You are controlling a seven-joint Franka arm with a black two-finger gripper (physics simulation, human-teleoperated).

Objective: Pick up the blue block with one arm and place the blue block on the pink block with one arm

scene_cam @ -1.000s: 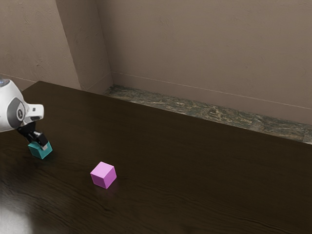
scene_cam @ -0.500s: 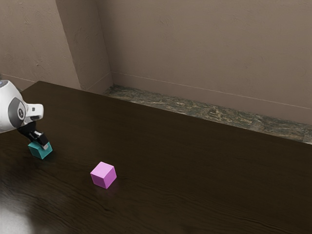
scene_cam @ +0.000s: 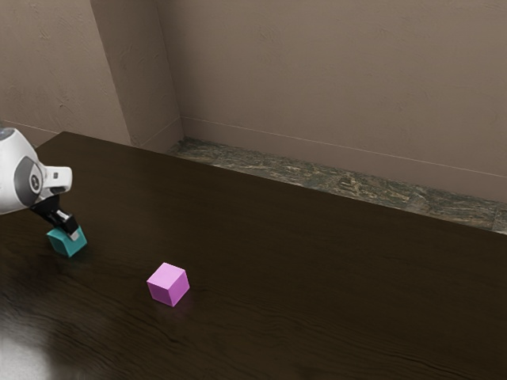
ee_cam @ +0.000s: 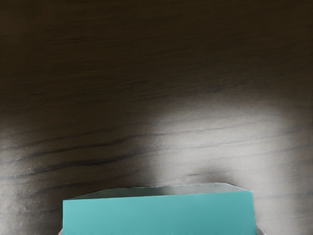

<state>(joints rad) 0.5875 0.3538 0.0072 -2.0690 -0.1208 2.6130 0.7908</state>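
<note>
The blue block (scene_cam: 68,244) is a small teal cube at the exterior view's left, low over the dark table (scene_cam: 317,269). My gripper (scene_cam: 66,233) comes down on it from the upper left, its black fingers shut on the block's top sides. In the wrist view the blue block (ee_cam: 159,213) sits just under my hand, with wood grain beyond it. The pink block (scene_cam: 168,284) rests flat on the table, to the right of the blue block and nearer the front, well apart from it.
A beige wall with a jutting corner pillar (scene_cam: 135,71) stands behind the table. A strip of mottled stone floor (scene_cam: 356,186) runs along the table's far edge. Open dark tabletop stretches to the exterior view's right of the pink block.
My hand and the blue block have shifted very slightly up and to the exterior view's right. The pink block has not moved.
</note>
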